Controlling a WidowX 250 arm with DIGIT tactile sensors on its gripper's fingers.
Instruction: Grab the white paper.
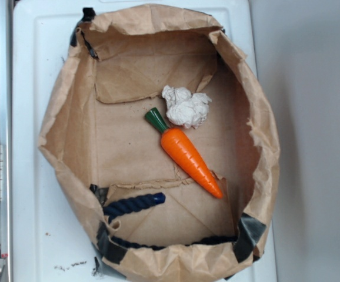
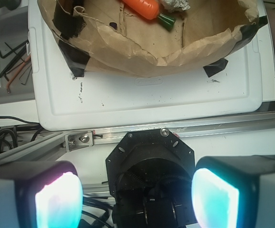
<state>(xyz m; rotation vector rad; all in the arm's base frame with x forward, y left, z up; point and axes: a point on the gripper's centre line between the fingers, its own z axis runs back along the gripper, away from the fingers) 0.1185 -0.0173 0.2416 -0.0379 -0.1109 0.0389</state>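
The white paper point(image 1: 186, 106), a crumpled lumpy ball, lies on the floor of the open brown paper bag point(image 1: 64, 129), touching the green top of an orange carrot point(image 1: 190, 155). In the wrist view only its edge point(image 2: 175, 4) shows at the top, beside the carrot point(image 2: 144, 6). My gripper point(image 2: 136, 194) is open, its two glowing pads point(image 2: 59, 202) wide apart with nothing between them, well back from the bag over the robot's black base point(image 2: 149, 178). The gripper does not appear in the exterior view.
A dark blue rope point(image 1: 133, 205) lies in the bag's near end. The bag sits on a white board point(image 2: 142, 99) with black tape at its corners. An aluminium rail point(image 2: 185, 128) runs along the board's edge; hex keys point(image 2: 14, 57) lie to the side.
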